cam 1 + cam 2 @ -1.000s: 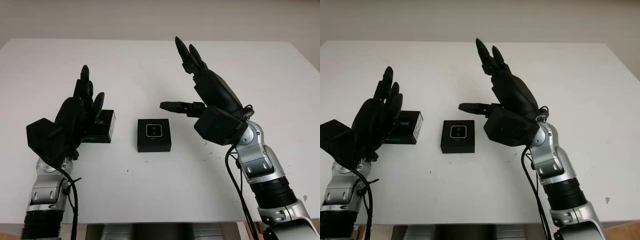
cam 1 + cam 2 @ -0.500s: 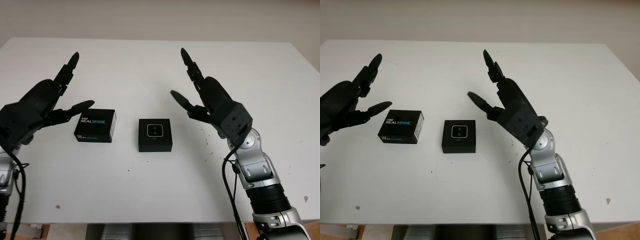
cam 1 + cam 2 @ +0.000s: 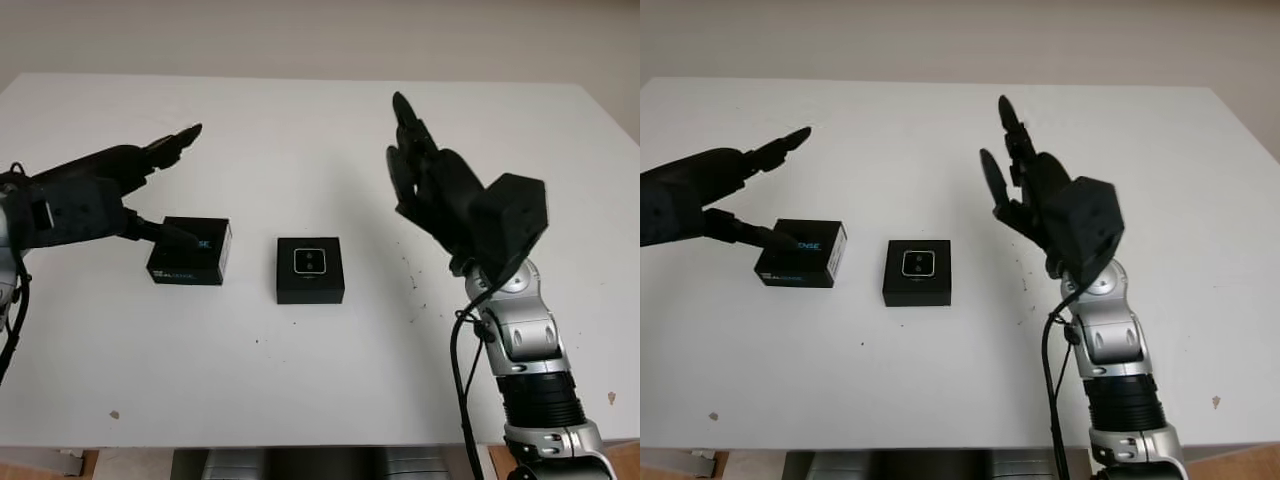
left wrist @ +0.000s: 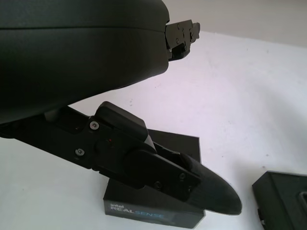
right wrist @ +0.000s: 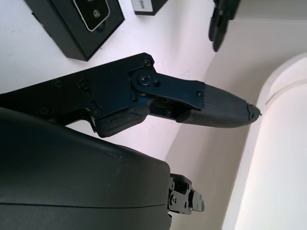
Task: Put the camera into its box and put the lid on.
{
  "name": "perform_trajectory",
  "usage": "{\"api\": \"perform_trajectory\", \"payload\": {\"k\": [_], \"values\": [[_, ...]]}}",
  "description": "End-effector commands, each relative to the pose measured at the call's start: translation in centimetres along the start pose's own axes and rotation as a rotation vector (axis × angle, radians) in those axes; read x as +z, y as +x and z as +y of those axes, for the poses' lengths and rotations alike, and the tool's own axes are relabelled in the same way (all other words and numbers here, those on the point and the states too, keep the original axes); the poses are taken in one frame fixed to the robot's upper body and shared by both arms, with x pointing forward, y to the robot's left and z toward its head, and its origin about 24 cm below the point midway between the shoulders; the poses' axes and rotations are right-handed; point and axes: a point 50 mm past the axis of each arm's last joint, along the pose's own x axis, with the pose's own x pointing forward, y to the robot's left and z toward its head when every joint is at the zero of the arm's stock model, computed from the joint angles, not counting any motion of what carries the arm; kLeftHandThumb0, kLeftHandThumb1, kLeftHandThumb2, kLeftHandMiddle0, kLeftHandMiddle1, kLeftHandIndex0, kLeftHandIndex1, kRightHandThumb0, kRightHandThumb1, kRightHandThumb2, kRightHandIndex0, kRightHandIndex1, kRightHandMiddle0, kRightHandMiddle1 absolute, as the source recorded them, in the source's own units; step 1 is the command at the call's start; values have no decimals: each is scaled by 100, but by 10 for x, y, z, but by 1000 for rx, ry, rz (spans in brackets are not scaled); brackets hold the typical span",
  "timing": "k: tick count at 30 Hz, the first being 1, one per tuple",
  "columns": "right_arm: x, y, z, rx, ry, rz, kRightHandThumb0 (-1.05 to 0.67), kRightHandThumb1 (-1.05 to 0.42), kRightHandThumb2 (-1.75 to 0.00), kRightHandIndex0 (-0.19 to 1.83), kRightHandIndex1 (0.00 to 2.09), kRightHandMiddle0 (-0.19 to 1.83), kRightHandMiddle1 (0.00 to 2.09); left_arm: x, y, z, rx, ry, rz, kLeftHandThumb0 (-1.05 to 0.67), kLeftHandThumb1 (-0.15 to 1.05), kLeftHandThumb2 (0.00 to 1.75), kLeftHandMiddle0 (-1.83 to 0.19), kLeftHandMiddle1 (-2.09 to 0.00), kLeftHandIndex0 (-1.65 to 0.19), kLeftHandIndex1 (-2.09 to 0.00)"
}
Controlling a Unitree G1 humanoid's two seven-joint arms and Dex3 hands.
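Camera (image 3: 310,262): seated in box (image 3: 310,271), table (image 3: 300,140) centre. Lid (image 3: 189,251): toward left edge. My left hand (image 3: 95,195) open above it, right hand (image 3: 440,195) open, raised. Next: grasp lid.

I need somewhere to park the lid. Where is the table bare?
Bare: the near strip of the table in front of the box and lid, and the far half. Crowded: by the lid, under the open left hand. The open right hand hovers right of the box.
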Motion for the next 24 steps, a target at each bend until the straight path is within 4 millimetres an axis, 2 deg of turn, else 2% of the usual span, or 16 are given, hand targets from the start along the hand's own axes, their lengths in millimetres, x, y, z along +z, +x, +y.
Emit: {"api": "perform_trajectory", "payload": {"k": [1, 9, 17, 24], "values": [[5, -3, -5, -26, 0, -31, -80, -105, -71, -19, 0, -19, 0, 1, 4, 3, -8, 41, 11, -95, 95, 5, 19, 0, 19, 0], [9, -9, -14, -57, 22, -57, -74, -105, -71, -19, 0, -19, 0, -1, 21, -13, -79, 101, 10, -98, 95, 5, 19, 0, 19, 0], [8, -11, -18, -80, 22, -64, -74, -105, -73, -19, 0, -19, 0, 0, 23, -21, -156, 200, 36, -93, 92, 5, 19, 0, 19, 0], [7, -11, -17, -80, 18, -58, -73, -105, -72, -19, 0, -19, 0, 0, 26, -30, -187, 183, 46, -90, 88, 5, 19, -1, 19, 0]]}}
